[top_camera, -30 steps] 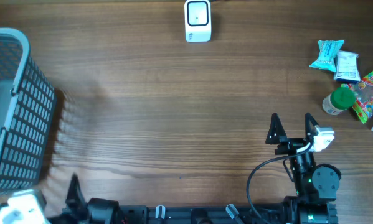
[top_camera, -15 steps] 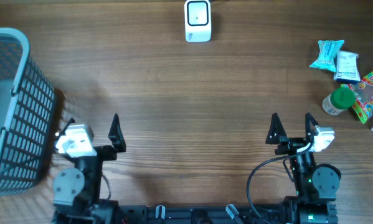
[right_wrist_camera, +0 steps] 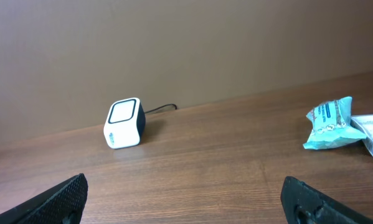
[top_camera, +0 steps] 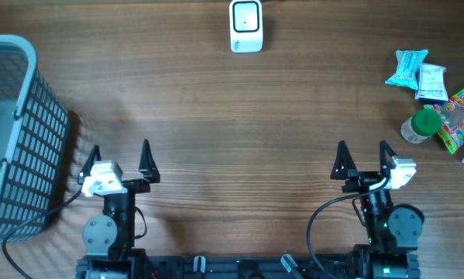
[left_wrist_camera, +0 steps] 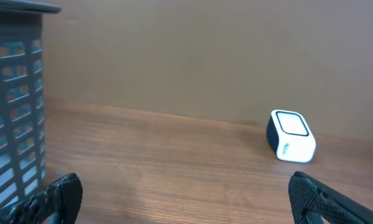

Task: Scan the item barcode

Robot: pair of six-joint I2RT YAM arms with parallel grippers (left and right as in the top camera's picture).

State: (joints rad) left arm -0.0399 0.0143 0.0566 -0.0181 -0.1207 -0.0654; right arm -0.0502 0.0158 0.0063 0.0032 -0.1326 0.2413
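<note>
wood table | scanner: white, dark-rimmed window | teal packet: crinkled

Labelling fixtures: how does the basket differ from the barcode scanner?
The basket is grey-blue with lattice walls; the scanner is white and solid. The basket is far larger than the scanner. The basket sits at the left edge, the scanner at the far edge. Both stand on the wooden table.

The basket runs off the overhead view's left edge; the pile of packets is cut by the right edge, labels unreadably small.
</note>
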